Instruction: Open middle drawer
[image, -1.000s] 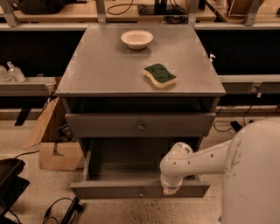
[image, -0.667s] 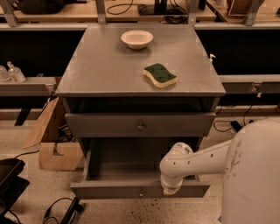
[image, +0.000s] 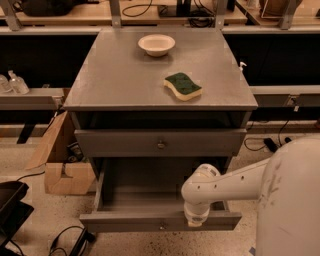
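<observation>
The middle drawer (image: 150, 221) is pulled out of the grey cabinet, and its shallow grey tray (image: 145, 200) shows behind a wide flat front. Its small round knob (image: 161, 226) sits at the centre of that front. My white arm reaches in from the right. My gripper (image: 196, 219) hangs at the drawer's front rim, a little right of the knob, with its tip visible below the wrist. The drawer above (image: 161, 144) is shut and has its own knob.
On the cabinet top (image: 115, 75) lie a green and yellow sponge (image: 183, 85) and a white bowl (image: 156, 44). A cardboard box (image: 62, 160) stands on the floor to the left. Cables (image: 60, 240) and a black object (image: 10, 207) lie at the lower left.
</observation>
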